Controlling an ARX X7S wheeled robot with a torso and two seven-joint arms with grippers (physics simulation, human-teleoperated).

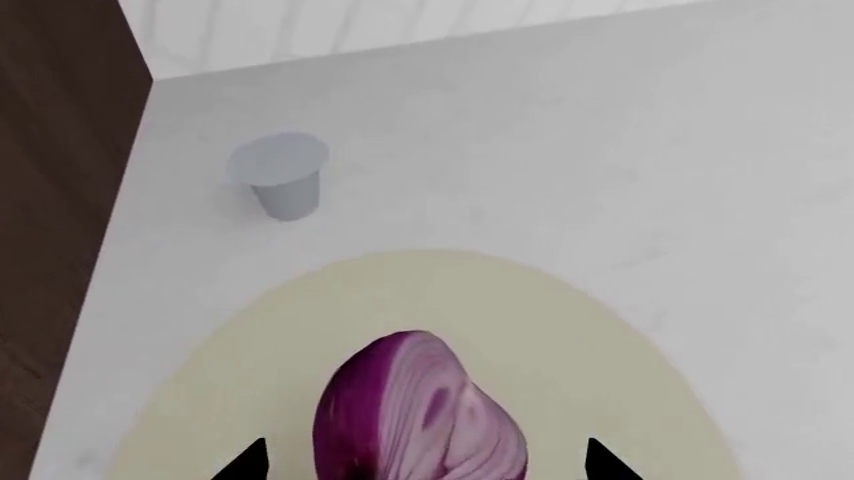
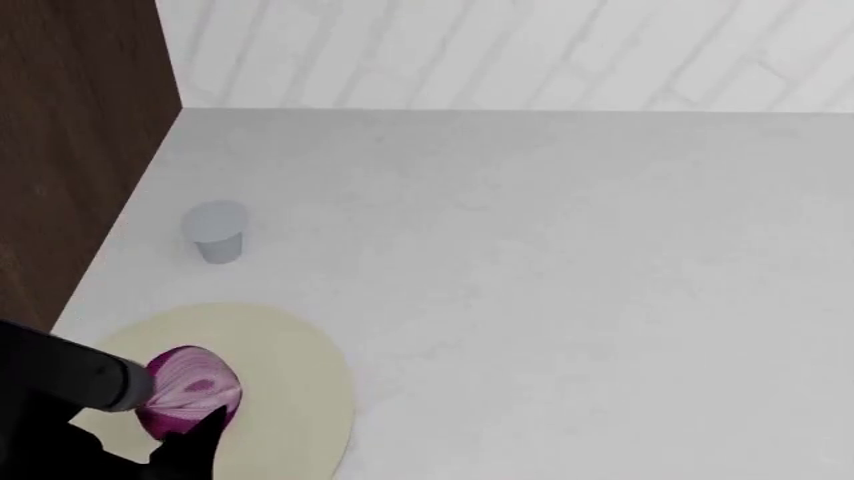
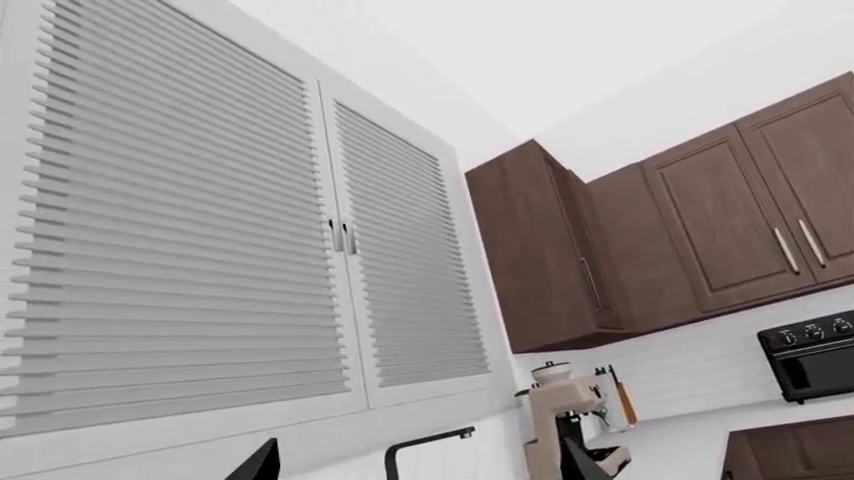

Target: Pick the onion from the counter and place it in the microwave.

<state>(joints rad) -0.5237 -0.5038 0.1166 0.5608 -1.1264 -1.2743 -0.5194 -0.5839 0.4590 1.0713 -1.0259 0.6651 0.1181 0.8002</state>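
Onion (image 2: 191,392) sits on the cream disc (image 2: 287,380) at lower left of the desk (image 2: 561,300); left gripper (image 1: 420,462) jaws released astride it, so drop lower, centre, then clench; right jaws released, idle.

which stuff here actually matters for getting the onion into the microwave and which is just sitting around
Belongs to the job:
- onion, lying on the disc
- counter
- left gripper, fingers either side of the onion
- microwave: not visible in these views

Just lying about:
- grey cup
- cream disc
- coffee machine
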